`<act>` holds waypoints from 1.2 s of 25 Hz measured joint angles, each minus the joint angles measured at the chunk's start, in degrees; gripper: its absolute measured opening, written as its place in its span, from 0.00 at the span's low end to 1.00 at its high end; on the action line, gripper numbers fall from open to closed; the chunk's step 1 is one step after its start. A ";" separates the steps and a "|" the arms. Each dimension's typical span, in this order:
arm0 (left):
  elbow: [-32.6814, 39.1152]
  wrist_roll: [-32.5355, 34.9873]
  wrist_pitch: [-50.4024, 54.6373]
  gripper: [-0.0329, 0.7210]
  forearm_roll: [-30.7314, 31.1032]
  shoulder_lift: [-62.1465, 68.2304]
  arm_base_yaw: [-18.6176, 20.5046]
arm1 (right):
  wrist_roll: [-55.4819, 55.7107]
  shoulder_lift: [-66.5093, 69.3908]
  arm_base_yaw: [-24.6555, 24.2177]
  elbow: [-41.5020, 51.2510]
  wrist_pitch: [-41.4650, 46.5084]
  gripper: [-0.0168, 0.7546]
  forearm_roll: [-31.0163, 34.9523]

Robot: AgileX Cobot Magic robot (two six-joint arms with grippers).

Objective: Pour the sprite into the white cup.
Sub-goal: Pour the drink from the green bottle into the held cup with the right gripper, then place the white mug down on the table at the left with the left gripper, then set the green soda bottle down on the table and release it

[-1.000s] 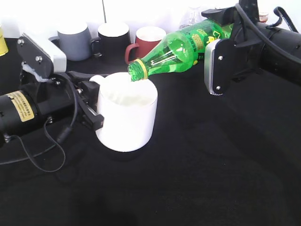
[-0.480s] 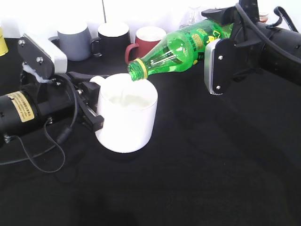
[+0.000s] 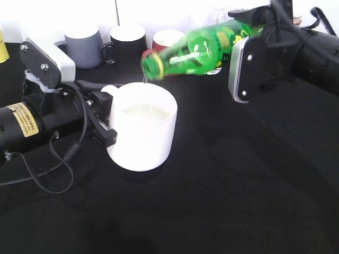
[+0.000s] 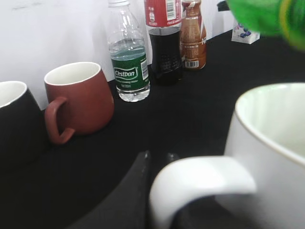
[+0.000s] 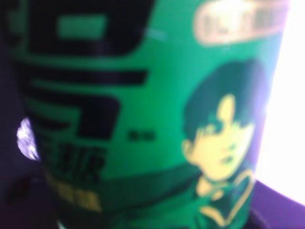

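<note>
Exterior view shows me the sprite held nearly level in the air, its mouth with the yellow neck ring at about 12 o'clock above the white cup, clear of the rim. The bottle is motion-blurred, but I can tell a thin trickle of liquid is falling. The cup holds pale liquid well up its walls, so I judge the pour is largely done.

My right gripper is clamped on the bottle's labelled body; the right wrist view is filled edge to edge with that green label, too close to show the fingers themselves. My left gripper sits at the cup's 9 o'clock, its dark fingers closed around the loop handle, steadying the cup above the black table.

Thin plastic like this should flex under a hard squeeze and feel light as it empties, so the labelled midsection is the sensible place to hold, firmly but not crushingly. Glossy ceramic is stiff, slippery and chippable; the handle is the safest grip.

Behind, at 11 to 12 o'clock, stand a grey mug, a black mug and a red mug.
</note>
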 joint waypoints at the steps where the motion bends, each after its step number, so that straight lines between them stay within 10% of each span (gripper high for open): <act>1: 0.00 0.00 0.00 0.12 -0.20 0.00 0.00 | 2.58 0.00 0.00 0.00 0.00 0.55 0.00; 6: 0.00 0.10 -3.61 0.12 -4.99 0.01 0.00 | 36.69 0.00 0.00 0.00 -0.06 0.55 0.25; 11: 0.00 7.21 -11.59 0.12 -23.56 0.06 1.36 | 76.34 0.00 0.00 0.00 -4.36 0.55 4.90; 19: -2.09 8.42 -11.53 0.12 -26.20 2.65 27.52 | 75.03 0.00 -2.86 -0.05 -4.79 0.54 15.39; 30: -35.23 8.47 -8.47 0.12 -23.17 34.28 36.13 | 74.86 0.00 -12.28 -0.05 -3.22 0.54 16.33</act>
